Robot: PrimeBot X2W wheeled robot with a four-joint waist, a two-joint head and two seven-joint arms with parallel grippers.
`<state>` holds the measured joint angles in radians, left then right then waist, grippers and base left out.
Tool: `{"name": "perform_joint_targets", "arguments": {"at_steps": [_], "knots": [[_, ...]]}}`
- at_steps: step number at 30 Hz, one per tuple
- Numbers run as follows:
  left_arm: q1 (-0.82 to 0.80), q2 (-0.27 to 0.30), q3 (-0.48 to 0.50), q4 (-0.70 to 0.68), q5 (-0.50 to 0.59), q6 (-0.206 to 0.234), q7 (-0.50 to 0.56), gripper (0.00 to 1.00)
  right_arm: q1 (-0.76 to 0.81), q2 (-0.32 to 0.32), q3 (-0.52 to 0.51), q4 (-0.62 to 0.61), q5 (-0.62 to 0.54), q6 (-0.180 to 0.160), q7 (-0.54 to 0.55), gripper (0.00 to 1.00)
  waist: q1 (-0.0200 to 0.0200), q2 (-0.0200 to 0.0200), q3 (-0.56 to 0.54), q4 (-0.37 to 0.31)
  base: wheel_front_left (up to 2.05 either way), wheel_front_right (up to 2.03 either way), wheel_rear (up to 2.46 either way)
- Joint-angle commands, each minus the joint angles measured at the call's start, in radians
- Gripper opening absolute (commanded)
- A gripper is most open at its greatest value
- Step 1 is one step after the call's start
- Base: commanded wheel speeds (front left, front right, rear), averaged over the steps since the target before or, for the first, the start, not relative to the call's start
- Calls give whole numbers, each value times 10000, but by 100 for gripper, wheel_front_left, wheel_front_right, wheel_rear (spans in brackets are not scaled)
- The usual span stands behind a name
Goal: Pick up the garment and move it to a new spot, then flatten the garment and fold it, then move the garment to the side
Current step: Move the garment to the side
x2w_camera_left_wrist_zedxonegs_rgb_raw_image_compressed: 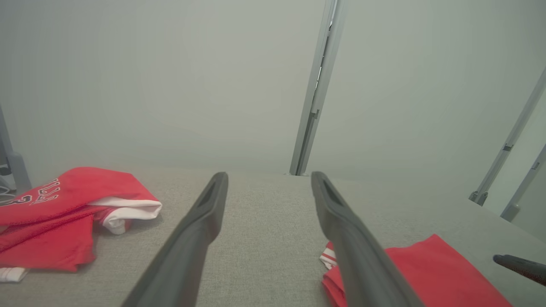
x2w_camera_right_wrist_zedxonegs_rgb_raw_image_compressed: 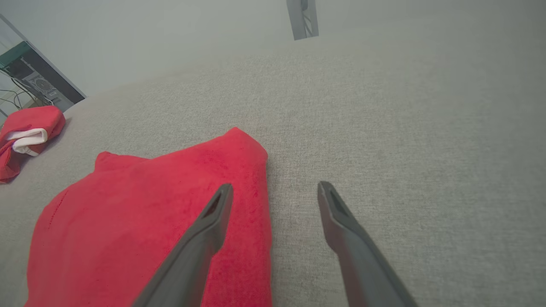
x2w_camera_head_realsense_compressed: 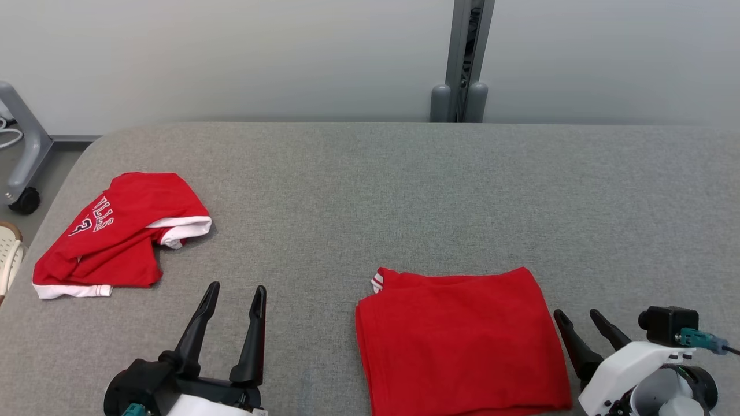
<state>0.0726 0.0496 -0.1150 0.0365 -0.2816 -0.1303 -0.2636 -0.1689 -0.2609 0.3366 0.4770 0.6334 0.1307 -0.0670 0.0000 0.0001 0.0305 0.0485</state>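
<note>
Your folded garment is cut off at its near edge; the left tool and right tool flank it, both spread and empty.

the tabletop is covered in grey woven cloth, matt and slightly rough. the folded red garment is soft, matt cloth with a fine nap. the fingers look like matt dark plastic.
</note>
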Motion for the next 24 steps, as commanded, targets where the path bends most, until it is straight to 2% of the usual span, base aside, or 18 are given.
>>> {"name": "perform_joint_targets", "arguments": {"at_steps": [1, 11, 23, 24], "knots": [[-171, 28, -22, -4, 87, -6, -18, 100, -207, -117, 163, 94, 480, 1, 253, 100, 0, -1, 156, 61, 0, 0, 0], [-501, 30, -225, 62, 213, -6, -18, 100, -1039, -636, 1547, 712, 2423, 1, 1279, 100, 0, -1, 626, 347, 0, 0, 0], [-648, 45, -251, 73, 232, -6, -18, 100, -1555, -883, 3079, 1022, 3709, 1, 1393, 100, 0, -1, 821, 462, 0, 0, 0], [-663, 46, -236, 84, 225, -6, -19, 100, -1586, -912, 3183, 1037, 3792, 1, 1361, 80, 0, -1, 829, 459, 0, 0, 0]]}}
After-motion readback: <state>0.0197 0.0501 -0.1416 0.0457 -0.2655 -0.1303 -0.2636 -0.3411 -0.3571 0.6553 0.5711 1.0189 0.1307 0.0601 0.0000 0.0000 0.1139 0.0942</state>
